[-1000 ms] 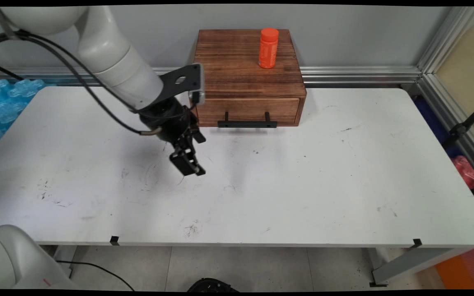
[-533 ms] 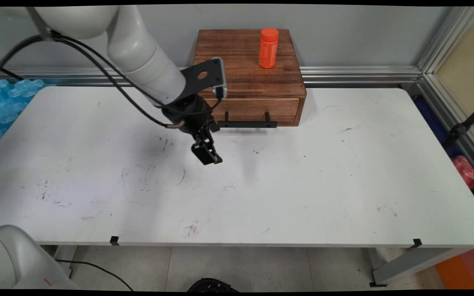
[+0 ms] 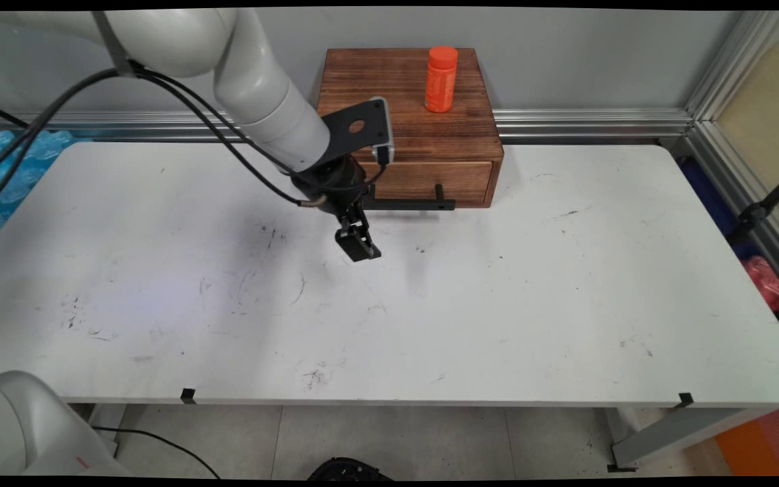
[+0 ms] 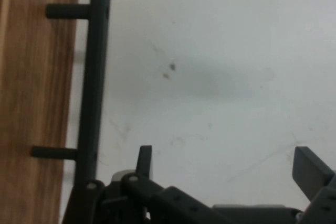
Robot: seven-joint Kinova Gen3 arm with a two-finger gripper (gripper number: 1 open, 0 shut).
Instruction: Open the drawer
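Pincer had moved right and back since earlier frames, ended just beside drawer handle, fingers spread wide, holding nothing. Wooden box at tabletop rear; orange bottle upright on top, label unreadable.

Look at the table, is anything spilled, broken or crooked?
Nothing stands out. The orange bottle stands upright on the wooden drawer box, the drawer looks shut, and the white table only has dark scuff marks.
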